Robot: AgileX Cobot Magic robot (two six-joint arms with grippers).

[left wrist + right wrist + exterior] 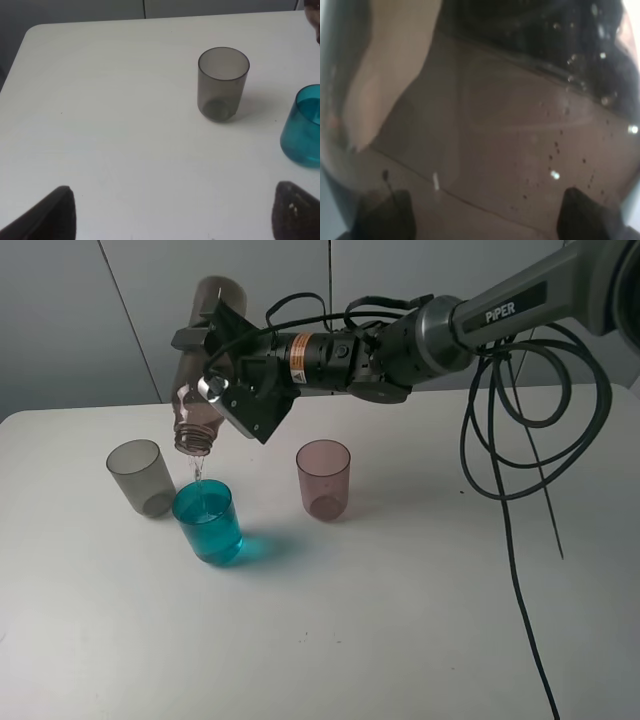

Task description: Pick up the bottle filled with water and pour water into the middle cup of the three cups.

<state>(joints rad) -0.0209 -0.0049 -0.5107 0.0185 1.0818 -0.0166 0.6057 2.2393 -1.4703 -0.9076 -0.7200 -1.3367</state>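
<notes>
My right gripper (222, 365) is shut on the smoky brown-grey bottle (205, 360) and holds it tipped steeply, neck down, above the table. A thin stream of water (198, 472) runs from the neck into the teal middle cup (208, 522), which holds water. The grey cup (140, 477) stands left of it and the pink-mauve cup (323, 480) right; both look empty. The right wrist view is filled by the bottle (495, 150) with droplets inside. My left gripper (175, 215) is open and empty, high over the table, facing the grey cup (222, 82) and the teal cup (304, 127).
The white table (400, 620) reaches to its left edge (20, 55), with a grey wall behind. Black cables (520, 440) hang from the right arm down over the table's right part.
</notes>
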